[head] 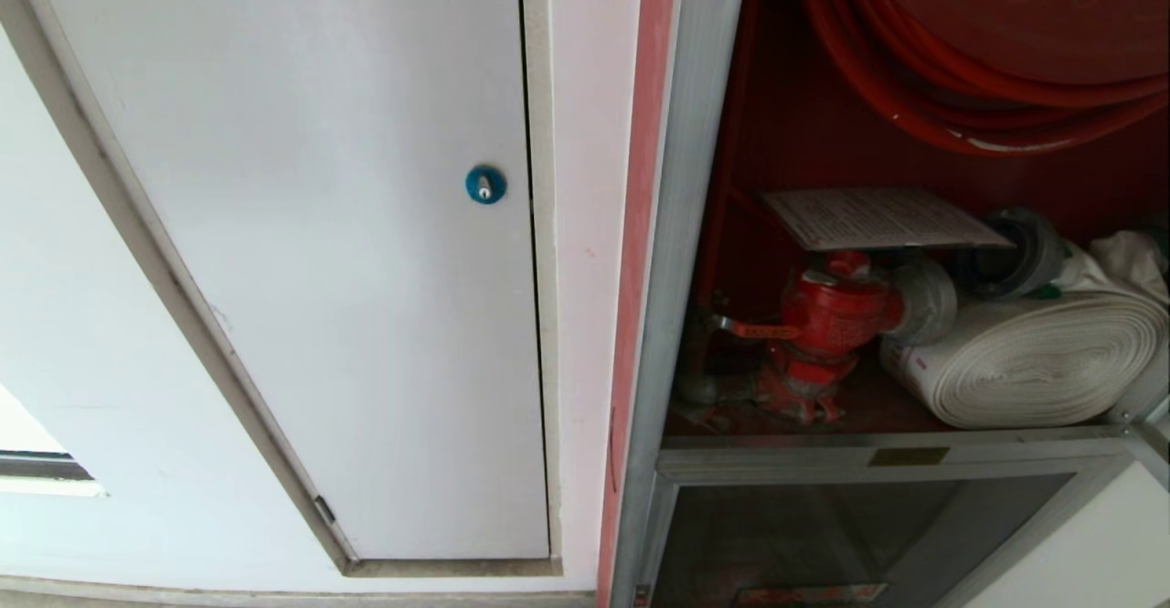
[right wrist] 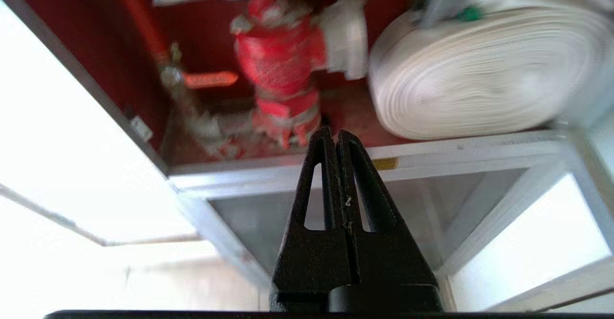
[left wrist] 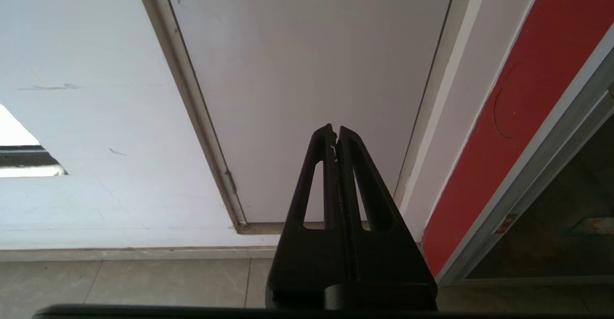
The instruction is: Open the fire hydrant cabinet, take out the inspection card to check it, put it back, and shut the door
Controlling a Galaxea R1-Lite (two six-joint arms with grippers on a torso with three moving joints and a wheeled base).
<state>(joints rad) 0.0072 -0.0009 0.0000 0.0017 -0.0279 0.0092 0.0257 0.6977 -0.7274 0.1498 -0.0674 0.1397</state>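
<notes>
We judge the inspection card [head: 882, 218], lying flat atop the red valve [head: 827, 315] inside the fire hydrant cabinet [head: 695, 224], light, stiff and slick-sleeved, so our right gripper [right wrist: 336, 135], clenched empty, should pinch its overhanging near edge.

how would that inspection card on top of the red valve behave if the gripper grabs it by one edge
The inspection card is a thin flat sheet lying across the red valve, so it probably weighs little and would stay flat if held by one edge. It looks to rest loose there, overhanging the valve, so a push may well slide or tip it off. Whether its surface is slippery cannot be told.
</notes>
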